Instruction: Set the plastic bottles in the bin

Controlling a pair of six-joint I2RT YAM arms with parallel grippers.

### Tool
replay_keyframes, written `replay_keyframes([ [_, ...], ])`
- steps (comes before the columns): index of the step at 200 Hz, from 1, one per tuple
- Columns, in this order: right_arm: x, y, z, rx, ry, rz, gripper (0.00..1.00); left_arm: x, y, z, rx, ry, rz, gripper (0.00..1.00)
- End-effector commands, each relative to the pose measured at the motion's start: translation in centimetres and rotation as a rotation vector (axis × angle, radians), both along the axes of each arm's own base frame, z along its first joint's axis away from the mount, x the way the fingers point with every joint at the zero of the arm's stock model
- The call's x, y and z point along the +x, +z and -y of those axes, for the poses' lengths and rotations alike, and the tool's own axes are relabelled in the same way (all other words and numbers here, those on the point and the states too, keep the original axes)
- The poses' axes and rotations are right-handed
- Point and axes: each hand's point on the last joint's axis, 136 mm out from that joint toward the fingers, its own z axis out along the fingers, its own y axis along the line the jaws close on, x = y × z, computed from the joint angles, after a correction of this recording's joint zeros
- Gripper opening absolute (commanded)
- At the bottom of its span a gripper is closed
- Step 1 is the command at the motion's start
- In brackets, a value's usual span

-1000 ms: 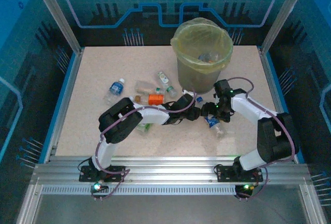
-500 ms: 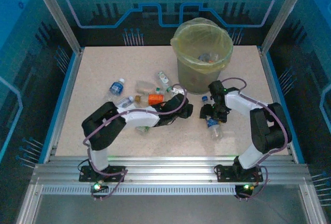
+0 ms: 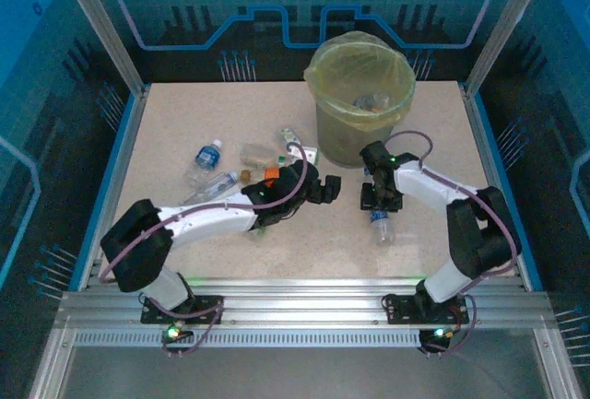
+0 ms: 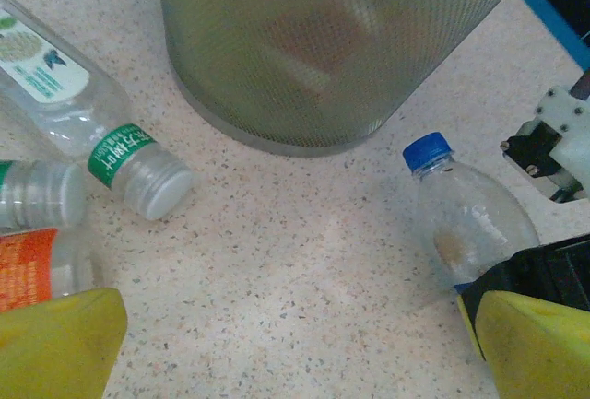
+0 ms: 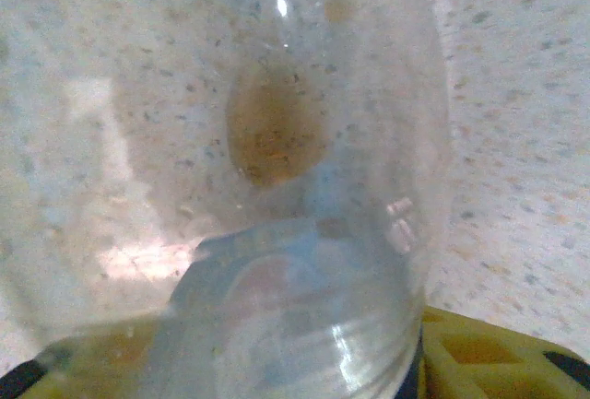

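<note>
One blue-capped bottle (image 3: 382,226) lies near-right on the table (image 3: 184,233), straddled by the right gripper (image 3: 377,202), which should clamp squarely mid-body before lifting (whether it already grips I cannot tell), while the left gripper (image 3: 324,193) gapes wide and empty beside at least five other bottles (image 3: 205,157), with one bin (image 3: 355,136) beyond.

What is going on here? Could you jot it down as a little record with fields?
bin: round, bag-lined, upright
in bin: a few bottles
left tool: open, empty, near the bin
right tool: at a blue-capped bottle lying on the table; grip unclear
loose bottles: several, including a green-labelled bottle and an orange-labelled bottle
</note>
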Motion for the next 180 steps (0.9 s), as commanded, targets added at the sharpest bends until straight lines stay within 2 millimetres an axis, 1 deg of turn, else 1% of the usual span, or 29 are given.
replay_keyframes([
  [1,0.3,4.8,1.4,-0.077,-0.027,0.119,0.38,-0.4,1.3,-2.0,0.007,0.034,0.027,0.99],
  [21,0.3,7.7,1.7,-0.065,-0.04,0.202,0.35,-0.7,2.6,-3.0,0.0,0.053,0.047,0.99],
  [37,0.3,10.6,1.8,-0.034,-0.042,0.286,0.35,-1.0,3.5,-3.8,-0.006,0.063,0.065,0.99],
  [51,0.4,13.6,1.9,-0.008,-0.037,0.373,0.35,-1.2,4.5,-4.5,-0.021,0.076,0.083,0.99],
  [75,0.9,19.7,1.9,0.035,-0.012,0.544,0.35,-1.7,6.1,-6.1,-0.047,0.107,0.128,0.99],
  [106,2.2,28.2,1.4,0.096,0.027,0.78,0.34,-2.3,7.8,-8.0,-0.067,0.144,0.182,0.99],
  [129,3.9,33.6,0.6,0.129,0.059,0.941,0.33,-2.5,8.5,-9.2,-0.067,0.168,0.212,0.99],
  [143,5.4,36.2,-0.2,0.129,0.091,1.009,0.33,-2.7,8.7,-9.7,-0.063,0.177,0.221,0.99],
  [160,7.6,38.6,-0.8,0.097,0.115,1.059,0.34,-3.0,8.8,-10.2,-0.068,0.187,0.227,0.99],
  [180,10.7,40.6,-1.9,0.067,0.137,1.102,0.34,-3.3,8.7,-10.5,-0.082,0.187,0.228,0.99],
])
